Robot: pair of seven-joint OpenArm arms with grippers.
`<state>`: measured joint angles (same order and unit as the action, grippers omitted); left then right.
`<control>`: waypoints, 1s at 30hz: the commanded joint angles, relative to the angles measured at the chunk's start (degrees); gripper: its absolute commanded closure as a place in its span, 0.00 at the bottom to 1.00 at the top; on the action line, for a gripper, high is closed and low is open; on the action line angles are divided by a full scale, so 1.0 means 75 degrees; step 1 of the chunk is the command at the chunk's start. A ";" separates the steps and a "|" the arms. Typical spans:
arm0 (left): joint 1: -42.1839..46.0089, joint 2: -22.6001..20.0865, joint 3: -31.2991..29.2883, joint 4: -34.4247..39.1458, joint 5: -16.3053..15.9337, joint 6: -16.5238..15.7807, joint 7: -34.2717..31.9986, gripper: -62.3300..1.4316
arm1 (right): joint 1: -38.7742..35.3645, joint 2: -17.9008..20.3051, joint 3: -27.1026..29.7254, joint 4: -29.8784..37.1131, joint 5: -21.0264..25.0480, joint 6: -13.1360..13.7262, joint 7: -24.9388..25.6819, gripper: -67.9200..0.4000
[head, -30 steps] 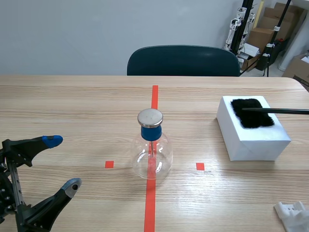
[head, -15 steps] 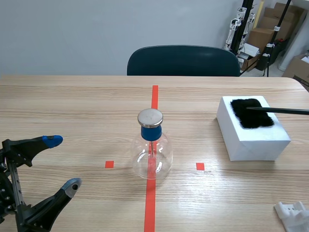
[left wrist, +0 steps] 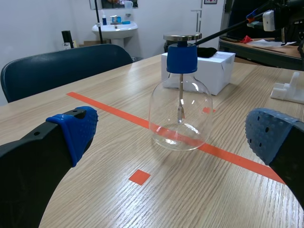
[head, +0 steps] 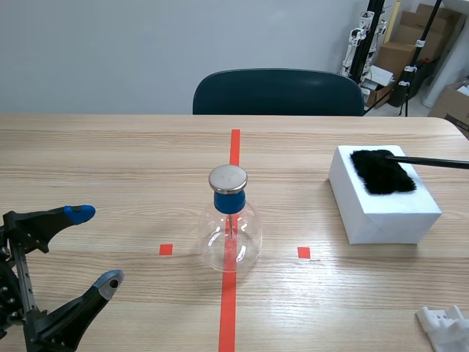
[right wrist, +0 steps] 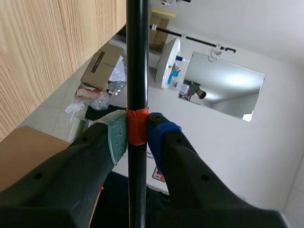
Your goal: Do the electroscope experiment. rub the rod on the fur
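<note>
Two grippers. Left gripper, 8 o'clock of flask: fingers spread, empty. Fur, 2 o'clock of flask, on white box. Rod: long axis 3-to-9 o'clock, tip over fur's far edge. Right gripper, the nearer arm: pinching rod at its orange band.

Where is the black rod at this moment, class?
In the scene view the black rod enters from the right, its tip reaching the black fur on top of the white box. The right gripper holds it at its orange band.
</note>
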<state>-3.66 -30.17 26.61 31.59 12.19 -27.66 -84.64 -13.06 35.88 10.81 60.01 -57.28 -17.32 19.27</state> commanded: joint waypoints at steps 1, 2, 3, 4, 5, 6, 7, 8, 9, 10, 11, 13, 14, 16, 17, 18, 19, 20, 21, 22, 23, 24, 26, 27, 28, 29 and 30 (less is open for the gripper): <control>-0.0020 -0.0044 -0.0020 0.0087 -0.0070 -0.0006 -0.0117 0.00 | 0.0090 0.0210 0.0099 0.0137 0.0216 -0.0114 0.0055 0.99; -0.0020 -0.0044 -0.0020 0.0087 -0.0070 -0.0006 -0.0117 0.00 | 0.0090 0.0213 0.0099 0.0146 0.0297 -0.0114 0.0093 0.99; -0.0020 -0.0044 -0.0020 0.0087 -0.0070 -0.0006 -0.0117 0.00 | 0.0087 0.0221 0.0099 0.0166 0.0385 -0.0117 0.0102 0.99; -0.0020 -0.0044 -0.0020 0.0087 -0.0070 -0.0006 -0.0117 0.00 | 0.0061 0.0233 0.0102 0.0178 0.0458 -0.0117 0.0105 0.99; -0.0020 -0.0044 -0.0020 0.0087 -0.0070 -0.0006 -0.0117 0.00 | 0.0041 0.0251 0.0102 0.0213 0.0562 -0.0184 0.0134 0.99; -0.0020 -0.0044 -0.0020 0.0087 -0.0070 -0.0006 -0.0117 0.00 | -0.0012 0.0262 0.0117 0.0262 0.0679 -0.0230 0.0137 0.99; -0.0020 -0.0044 -0.0020 0.0087 -0.0070 -0.0006 -0.0117 0.00 | -0.0073 0.0271 0.0134 0.0347 0.0772 -0.0294 0.0140 0.99; -0.0020 -0.0044 -0.0020 0.0087 -0.0070 -0.0006 -0.0117 0.00 | -0.0143 0.0271 0.0175 0.0431 0.0871 -0.0344 0.0140 0.99; -0.0020 -0.0044 -0.0020 0.0087 -0.0070 -0.0006 -0.0117 0.00 | -0.0221 0.0271 0.0230 0.0568 0.0985 -0.0376 0.0169 0.99; -0.0020 -0.0044 -0.0020 0.0087 -0.0070 -0.0006 -0.0117 0.00 | -0.0321 0.0271 0.0291 0.0697 0.1090 -0.0376 0.0169 0.99; -0.0020 -0.0044 -0.0020 0.0087 -0.0070 -0.0006 -0.0117 0.00 | -0.0428 0.0271 0.0376 0.0874 0.1207 -0.0373 0.0198 0.99; -0.0020 -0.0044 -0.0020 0.0087 -0.0070 -0.0006 -0.0117 0.00 | -0.0662 0.0271 0.0536 0.1218 0.1416 -0.0373 0.0248 0.99; -0.0020 -0.0044 -0.0020 0.0087 -0.0070 -0.0006 -0.0117 0.00 | -0.0801 0.0271 0.0624 0.1413 0.1530 -0.0373 0.0268 0.99; -0.0020 -0.0044 -0.0020 0.0087 -0.0070 -0.0006 -0.0117 0.00 | -0.1110 0.0268 0.0799 0.1821 0.1751 -0.0373 0.0280 0.99; -0.0020 -0.0044 -0.0020 0.0087 -0.0070 -0.0006 -0.0117 0.00 | -0.1288 0.0262 0.0886 0.2052 0.1883 -0.0373 0.0280 0.99; -0.0020 -0.0044 -0.0020 0.0087 -0.0070 -0.0006 -0.0117 0.00 | -0.1428 0.0251 0.0965 0.2232 0.1941 -0.0373 0.0283 0.99; -0.0020 -0.0044 -0.0020 0.0087 -0.0070 -0.0006 -0.0117 0.00 | -0.1655 0.0227 0.1072 0.2506 0.2060 -0.0370 0.0289 0.99; -0.0020 -0.0044 -0.0020 0.0087 -0.0070 -0.0006 -0.0117 0.00 | -0.1795 0.0213 0.1134 0.2678 0.2130 -0.0370 0.0297 0.99; -0.0020 -0.0044 -0.0020 0.0087 -0.0070 -0.0006 -0.0117 0.00 | -0.1993 0.0198 0.1207 0.2894 0.2235 -0.0370 0.0309 0.99; -0.0020 -0.0044 -0.0020 0.0087 -0.0070 -0.0006 -0.0117 0.00 | -0.2148 0.0175 0.1250 0.3072 0.2296 -0.0373 0.0326 0.99; -0.0020 -0.0044 -0.0020 0.0087 -0.0070 -0.0006 -0.0117 0.00 | -0.2334 0.0125 0.1311 0.3264 0.2346 -0.0373 0.0344 0.99; -0.0020 -0.0044 -0.0020 0.0087 -0.0070 -0.0006 -0.0117 0.00 | -0.2503 0.0064 0.1367 0.3456 0.2369 -0.0373 0.0367 0.99; -0.0020 -0.0044 -0.0020 0.0087 -0.0073 -0.0006 -0.0117 0.00 | -0.2853 -0.0122 0.1460 0.3844 0.2384 -0.0376 0.0399 0.99; -0.0020 -0.0044 -0.0020 0.0087 -0.0070 -0.0006 -0.0117 0.00 | -0.3016 -0.0230 0.1507 0.4030 0.2381 -0.0396 0.0428 0.99; -0.0020 -0.0044 -0.0020 0.0087 -0.0070 -0.0006 -0.0117 0.00 | -0.3171 -0.0356 0.1553 0.4205 0.2384 -0.0490 0.0501 0.99; -0.0020 -0.0044 -0.0020 0.0087 -0.0070 -0.0006 -0.0117 0.00 | -0.3328 -0.0504 0.1597 0.4360 0.2381 -0.0662 0.0624 0.99; -0.0020 -0.0044 -0.0020 0.0087 -0.0070 -0.0006 -0.0117 0.00 | -0.3462 -0.0650 0.1638 0.4488 0.2381 -0.0845 0.0781 0.99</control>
<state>-3.66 -30.17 26.61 31.59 12.19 -27.66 -84.64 -39.16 31.48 22.11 93.12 -40.01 -22.37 24.53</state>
